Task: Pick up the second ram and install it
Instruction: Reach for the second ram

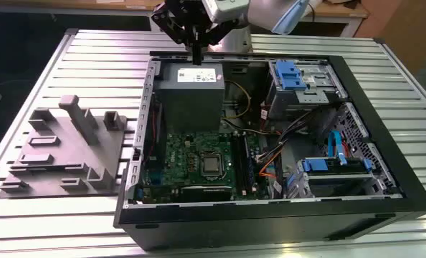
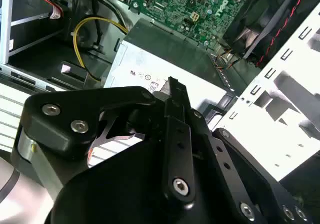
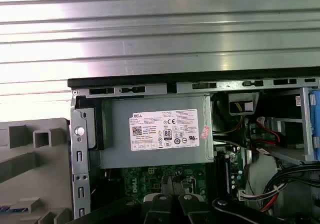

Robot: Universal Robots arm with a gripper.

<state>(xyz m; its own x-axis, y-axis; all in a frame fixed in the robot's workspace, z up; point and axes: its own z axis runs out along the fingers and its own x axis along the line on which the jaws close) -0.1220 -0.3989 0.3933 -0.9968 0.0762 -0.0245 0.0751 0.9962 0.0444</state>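
Right now the gripper (image 1: 198,62) hangs at the top centre of the exterior view, above the far edge of the power supply (image 1: 190,86). Its slim fingers (image 2: 176,104) are pressed together, and I can make out no card between them. I take the second ram (image 3: 12,208) to be the bluish strip lying on the grey fixture (image 1: 62,161), as the first wrist view shows it, though I can't be sure. That fixture sits on the slatted table (image 1: 91,54) at the exterior view's left, well apart from the gripper, so I judge the pick-up not yet begun. To do it well I'd want the jaws spread before descending, squared across the card's flat faces, and kept clear of the upright post (image 1: 80,121). The green board (image 1: 191,153) and its long black slots (image 1: 245,161) lie lower centre inside the case (image 1: 270,212), so a firm, level pinch matters for seating
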